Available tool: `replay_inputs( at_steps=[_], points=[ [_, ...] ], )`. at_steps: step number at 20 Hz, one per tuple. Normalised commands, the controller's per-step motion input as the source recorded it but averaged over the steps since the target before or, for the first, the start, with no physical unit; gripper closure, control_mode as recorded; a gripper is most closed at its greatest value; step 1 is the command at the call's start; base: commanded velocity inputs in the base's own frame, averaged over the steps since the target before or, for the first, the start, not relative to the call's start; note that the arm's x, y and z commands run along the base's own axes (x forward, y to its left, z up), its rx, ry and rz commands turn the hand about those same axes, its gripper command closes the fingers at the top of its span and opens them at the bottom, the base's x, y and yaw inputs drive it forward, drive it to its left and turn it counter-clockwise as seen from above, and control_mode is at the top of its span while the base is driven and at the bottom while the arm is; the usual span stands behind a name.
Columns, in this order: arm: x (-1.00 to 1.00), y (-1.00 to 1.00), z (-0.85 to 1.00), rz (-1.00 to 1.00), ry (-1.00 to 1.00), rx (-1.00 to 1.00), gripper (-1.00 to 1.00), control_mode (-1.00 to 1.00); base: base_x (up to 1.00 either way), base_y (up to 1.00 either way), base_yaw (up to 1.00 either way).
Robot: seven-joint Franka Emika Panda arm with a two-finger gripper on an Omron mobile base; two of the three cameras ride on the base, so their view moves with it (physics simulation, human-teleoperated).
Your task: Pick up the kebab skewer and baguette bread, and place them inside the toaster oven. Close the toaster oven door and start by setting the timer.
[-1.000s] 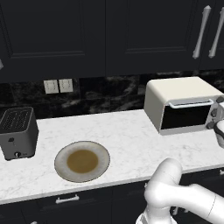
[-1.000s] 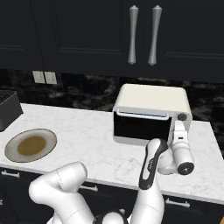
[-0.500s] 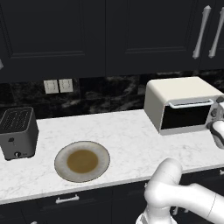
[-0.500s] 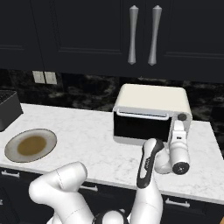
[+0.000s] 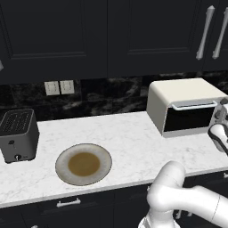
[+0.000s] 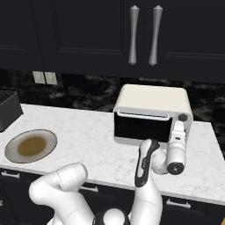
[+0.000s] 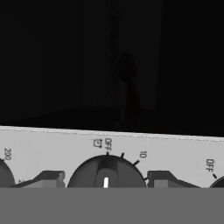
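Note:
The cream toaster oven (image 5: 178, 95) (image 6: 154, 96) stands at the right of the counter. Its toaster oven door (image 6: 140, 127) is closed, with dark glass. My gripper (image 6: 179, 127) is at the oven's right-hand control strip. In the hand view a dark round knob (image 7: 106, 171) sits between my fingertips (image 7: 48, 178), which touch its two sides. The knob's white mark points up toward OFF. More knobs show partly at the left and right edges. The kebab skewer and baguette bread are hidden.
A round plate (image 5: 83, 164) (image 6: 30, 146) with a brown centre lies on the white marble counter (image 5: 133, 142). A dark two-slot toaster (image 5: 17, 135) stands at the far left. Dark upper cabinets with bar handles (image 6: 143, 35) hang above the oven.
My hand has edged slightly left along the oven's control strip. The jaws hold the same width.

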Motion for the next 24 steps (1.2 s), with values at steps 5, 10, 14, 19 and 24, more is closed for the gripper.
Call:
replay_inputs(
  at_steps=[5,10,14,19,24],
  points=[
    [0.0,-0.15,0.01,-0.02,-0.02,0.1,1.0,-1.0,0.0,0.0,0.0],
    [-0.02,-0.19,0.03,0.0,-0.01,0.14,1.0,-1.0,0.0,0.0,0.0],
    [-0.11,-0.11,0.0,0.0,-0.06,0.15,1.0,-1.0,0.0,0.0,0.0],
    [-0.22,-0.09,0.0,0.0,-0.06,0.15,1.0,-1.0,0.0,0.0,0.0],
    [-0.15,-0.1,0.0,0.0,-0.02,0.15,1.0,-1.0,0.0,0.0,0.0]
  ],
)
